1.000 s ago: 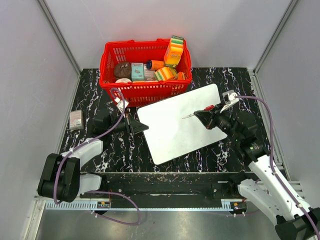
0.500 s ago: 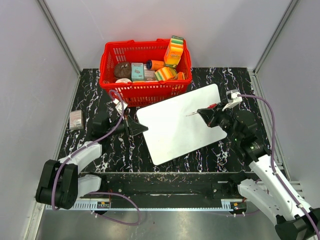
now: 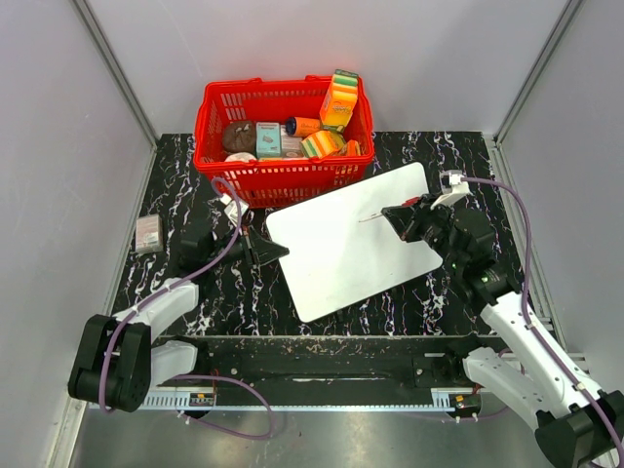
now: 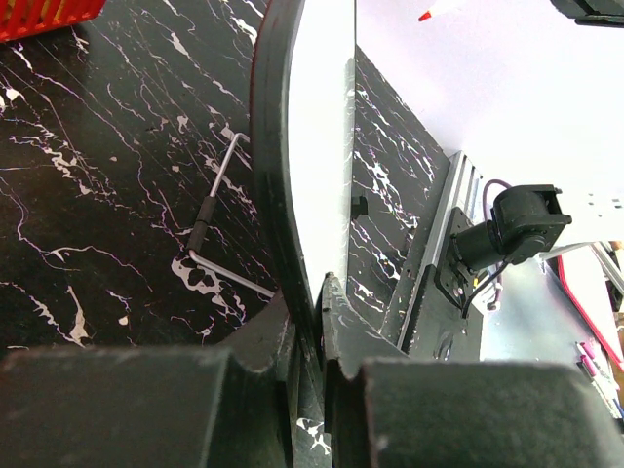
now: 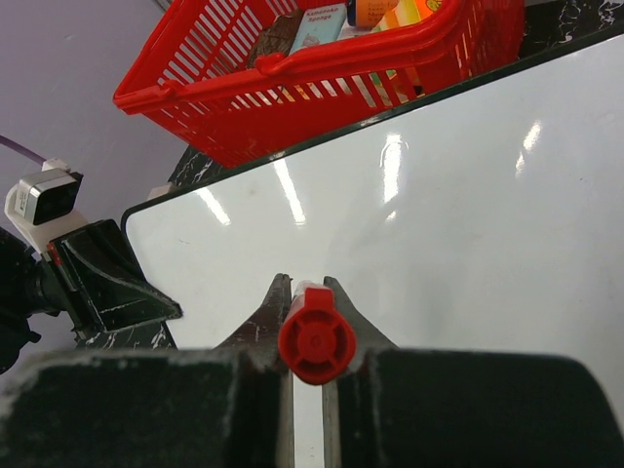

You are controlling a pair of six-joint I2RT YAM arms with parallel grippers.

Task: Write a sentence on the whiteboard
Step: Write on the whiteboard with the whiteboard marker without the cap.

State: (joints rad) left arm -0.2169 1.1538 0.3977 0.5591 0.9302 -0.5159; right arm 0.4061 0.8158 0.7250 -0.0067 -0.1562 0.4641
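Observation:
The whiteboard (image 3: 351,244) lies slanted on the black marble table, its face blank; no sentence shows on it. My left gripper (image 3: 278,249) is shut on the board's left edge, and in the left wrist view the thin board edge (image 4: 327,117) runs between the closed jaws of that gripper (image 4: 314,312). My right gripper (image 3: 395,216) is shut on a red marker (image 3: 375,216) whose tip points left over the board's upper middle. In the right wrist view the marker's red end (image 5: 316,336) sits between the fingers, with the whiteboard (image 5: 439,195) beneath.
A red basket (image 3: 283,127) holding several packages stands just behind the board. A small grey box (image 3: 147,234) sits at the table's left edge. A bent metal leg of the board's stand rests on the table near the left gripper. Grey walls close in both sides.
The right gripper with the marker has shifted slightly toward the far side of the board. The left gripper keeps its hold on the board's edge.

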